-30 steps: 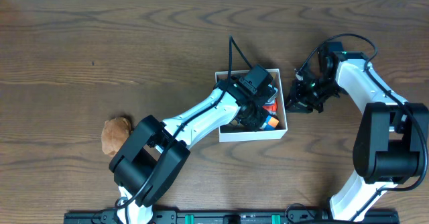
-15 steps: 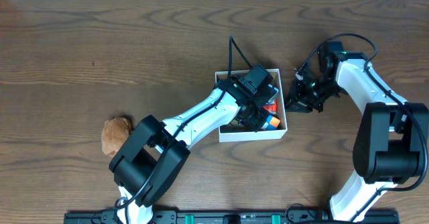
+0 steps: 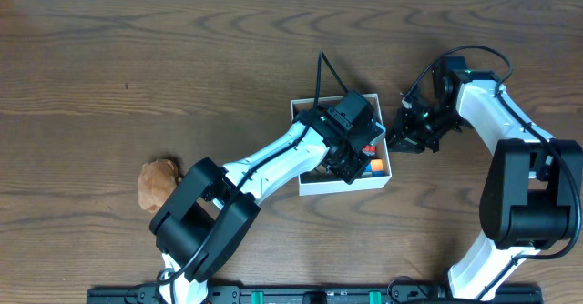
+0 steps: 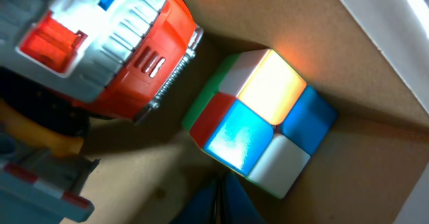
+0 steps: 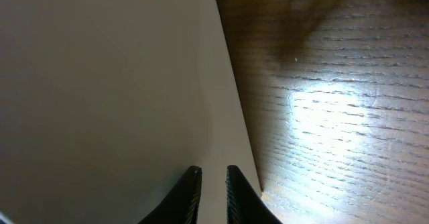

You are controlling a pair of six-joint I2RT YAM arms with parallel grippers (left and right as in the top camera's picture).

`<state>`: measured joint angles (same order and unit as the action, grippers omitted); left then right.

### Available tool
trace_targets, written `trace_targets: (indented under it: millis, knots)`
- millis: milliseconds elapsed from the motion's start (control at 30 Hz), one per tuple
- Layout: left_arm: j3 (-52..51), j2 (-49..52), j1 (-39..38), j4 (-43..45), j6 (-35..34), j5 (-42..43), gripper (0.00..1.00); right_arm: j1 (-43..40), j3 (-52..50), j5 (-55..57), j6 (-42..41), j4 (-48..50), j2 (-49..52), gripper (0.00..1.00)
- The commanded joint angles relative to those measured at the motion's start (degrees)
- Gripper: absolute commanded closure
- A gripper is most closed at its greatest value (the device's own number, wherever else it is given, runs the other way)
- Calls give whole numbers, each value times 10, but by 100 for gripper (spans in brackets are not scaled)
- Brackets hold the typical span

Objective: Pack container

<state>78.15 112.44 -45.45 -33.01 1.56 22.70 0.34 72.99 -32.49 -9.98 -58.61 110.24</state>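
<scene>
The container (image 3: 308, 184) is a white-walled box with a tan floor at the table's middle. My left gripper (image 3: 353, 158) reaches down inside it and covers much of it. In the left wrist view its dark fingers (image 4: 204, 207) are pressed together with nothing between them, just short of a small multicoloured cube (image 4: 261, 120). A red and silver toy (image 4: 114, 43) lies beside the cube. My right gripper (image 3: 405, 131) is just outside the container's right wall (image 5: 100, 96). Its fingertips (image 5: 193, 180) are against the white wall, with only a narrow gap and nothing between them.
A brown plush toy (image 3: 158, 184) lies on the wooden table (image 3: 91, 67) at the left, beside the left arm's base. In the right wrist view, bare wood (image 5: 335, 103) shows to the right of the container's wall.
My left gripper has shifted a little to the right inside the container. The right arm has not moved.
</scene>
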Motion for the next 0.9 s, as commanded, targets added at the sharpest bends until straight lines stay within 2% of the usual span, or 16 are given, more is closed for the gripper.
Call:
trace_targets:
  millis: [0, 133, 233, 367, 433, 867]
  knots:
    - [-7, 2, -2, 1, 10, -31, 94, 8, -2, -23, 9, 1, 8, 84]
    - [-5, -6, -1, 1, 10, -36, 62, 8, -2, -23, 9, 1, 8, 84]
    - [-3, -10, -1, 0, 10, -40, 54, 8, -2, -23, 9, 1, 8, 84]
    - [2, -11, -1, -7, 10, -40, 54, 8, -2, -23, 9, 1, 8, 84]
    - [3, -12, 0, -10, 10, -43, 50, 8, -2, -23, 9, 1, 8, 84]
    - [5, -60, 49, -60, 10, -59, 48, 8, -2, -22, 9, 1, 8, 84]
